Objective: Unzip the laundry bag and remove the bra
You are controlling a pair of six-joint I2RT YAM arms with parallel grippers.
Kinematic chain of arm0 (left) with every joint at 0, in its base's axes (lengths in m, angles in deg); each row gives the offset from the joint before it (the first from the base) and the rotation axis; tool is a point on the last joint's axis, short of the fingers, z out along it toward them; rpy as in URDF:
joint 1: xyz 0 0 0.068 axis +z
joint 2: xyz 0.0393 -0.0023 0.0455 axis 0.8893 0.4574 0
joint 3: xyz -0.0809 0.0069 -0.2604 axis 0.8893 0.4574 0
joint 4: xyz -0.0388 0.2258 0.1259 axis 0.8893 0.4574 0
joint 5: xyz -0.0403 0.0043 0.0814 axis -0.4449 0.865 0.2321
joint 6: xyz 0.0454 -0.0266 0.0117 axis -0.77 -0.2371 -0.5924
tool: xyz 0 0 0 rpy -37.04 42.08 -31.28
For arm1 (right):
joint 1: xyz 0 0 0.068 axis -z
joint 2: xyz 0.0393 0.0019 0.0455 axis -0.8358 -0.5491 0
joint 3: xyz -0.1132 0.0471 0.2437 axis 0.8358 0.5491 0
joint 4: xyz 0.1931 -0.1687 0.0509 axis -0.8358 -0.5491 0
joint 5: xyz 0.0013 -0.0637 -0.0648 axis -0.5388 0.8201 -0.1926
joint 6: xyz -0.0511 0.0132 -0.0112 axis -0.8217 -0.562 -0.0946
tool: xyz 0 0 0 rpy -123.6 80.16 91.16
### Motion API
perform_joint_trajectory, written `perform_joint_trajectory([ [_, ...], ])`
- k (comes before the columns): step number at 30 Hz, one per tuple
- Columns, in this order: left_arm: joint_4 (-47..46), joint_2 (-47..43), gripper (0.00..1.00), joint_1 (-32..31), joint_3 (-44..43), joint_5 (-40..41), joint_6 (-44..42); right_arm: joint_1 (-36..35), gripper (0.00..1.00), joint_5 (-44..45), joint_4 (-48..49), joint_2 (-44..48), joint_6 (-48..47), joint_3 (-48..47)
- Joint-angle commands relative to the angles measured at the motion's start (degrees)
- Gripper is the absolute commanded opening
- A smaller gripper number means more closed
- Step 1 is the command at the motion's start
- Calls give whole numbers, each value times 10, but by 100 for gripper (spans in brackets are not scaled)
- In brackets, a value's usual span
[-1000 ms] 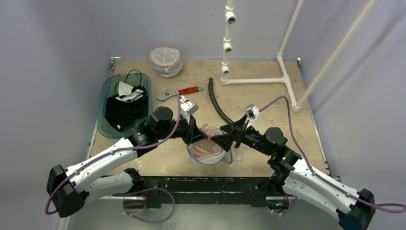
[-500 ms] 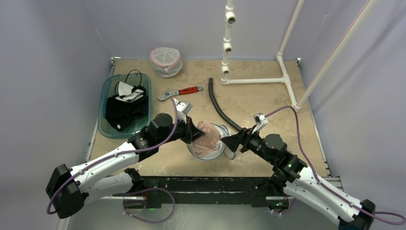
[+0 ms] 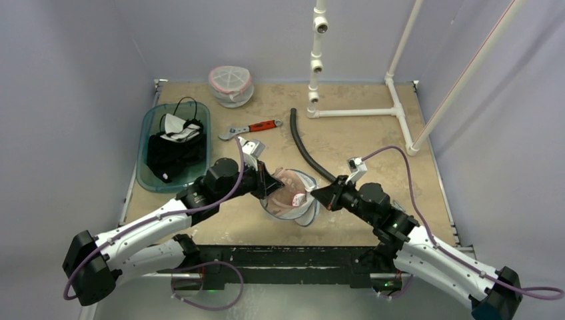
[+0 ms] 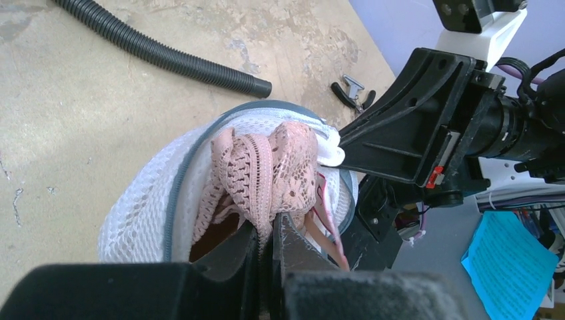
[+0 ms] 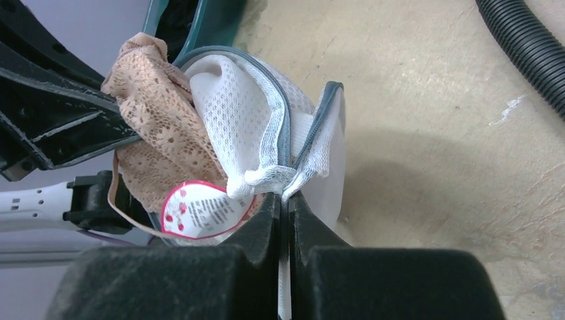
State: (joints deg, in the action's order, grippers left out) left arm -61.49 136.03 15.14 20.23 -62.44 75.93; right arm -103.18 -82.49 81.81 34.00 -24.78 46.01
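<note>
The white mesh laundry bag [image 3: 293, 208] with a grey zipper rim lies open near the table's front edge. A pink lace bra [image 4: 266, 163] sticks up out of its mouth. My left gripper [image 4: 270, 230] is shut on the bra's lace edge. In the right wrist view the bra [image 5: 160, 127] hangs left of the bag [image 5: 246, 113], with a round white tag [image 5: 200, 210] below it. My right gripper [image 5: 284, 200] is shut on a bunched fold of the bag's mesh. The two grippers [image 3: 273, 187] [image 3: 313, 195] face each other across the bag.
A teal bin [image 3: 150, 127] with dark clothes stands at the left. A second round mesh bag [image 3: 230, 85] sits at the back. A red-handled wrench [image 3: 252, 128], a black corrugated hose [image 3: 305, 150] and a white pipe frame [image 3: 360, 112] lie behind the bag.
My right gripper has moved in to the bag's right side and shut on its mesh. The left gripper has kept its hold on the bra and shifted slightly.
</note>
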Motion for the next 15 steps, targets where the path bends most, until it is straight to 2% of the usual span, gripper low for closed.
perform_joint_trajectory([
  [1,-6,-30,0,2,-23,16,-2,1,0,27,9,-6,0,-11],
  [5,-5,-53,0,1,-43,9,1,1,0,60,3,-19,14,4],
  [15,-3,-99,0,1,-78,-15,-16,1,0,55,38,-34,27,23],
])
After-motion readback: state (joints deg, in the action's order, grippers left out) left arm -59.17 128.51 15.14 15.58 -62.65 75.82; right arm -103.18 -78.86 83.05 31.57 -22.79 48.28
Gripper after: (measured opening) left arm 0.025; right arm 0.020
